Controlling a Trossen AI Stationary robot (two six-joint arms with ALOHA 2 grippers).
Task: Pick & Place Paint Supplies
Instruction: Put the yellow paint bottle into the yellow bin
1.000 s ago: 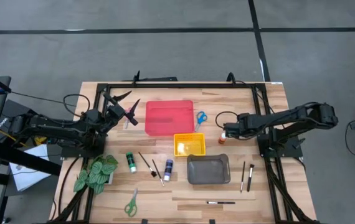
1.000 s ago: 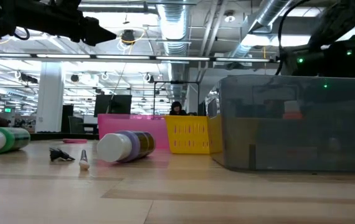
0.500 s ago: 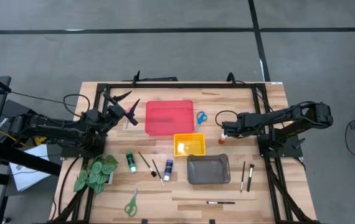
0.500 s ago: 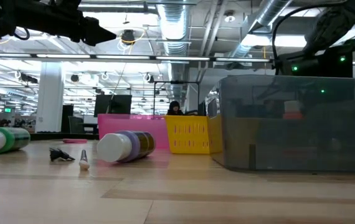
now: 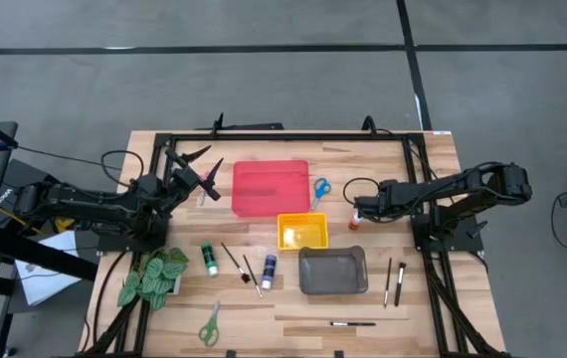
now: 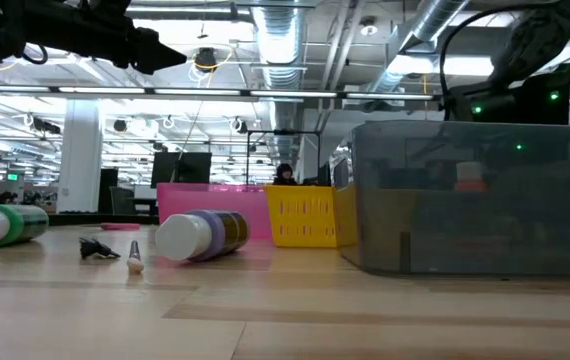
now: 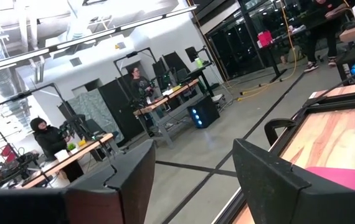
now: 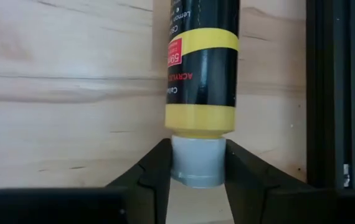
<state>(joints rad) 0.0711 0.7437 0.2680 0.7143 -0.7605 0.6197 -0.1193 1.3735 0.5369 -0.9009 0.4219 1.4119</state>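
The right gripper had its two fingers pressed against the grey cap of a yellow paint bottle, which lay on its side on the table just to the right of the red tray, beyond the blue scissors. From where I stood, the worry was that hold: it was on the narrow cap alone, so the long body might have sagged or swung once lifted, or the smooth cap could have squirted out and sent the bottle rolling. The left gripper hung in the air to the left of the red tray, fingers apart and holding nothing. From above, the bottle was hidden under the arm. From table height, the murky grey tray blocked that whole corner.
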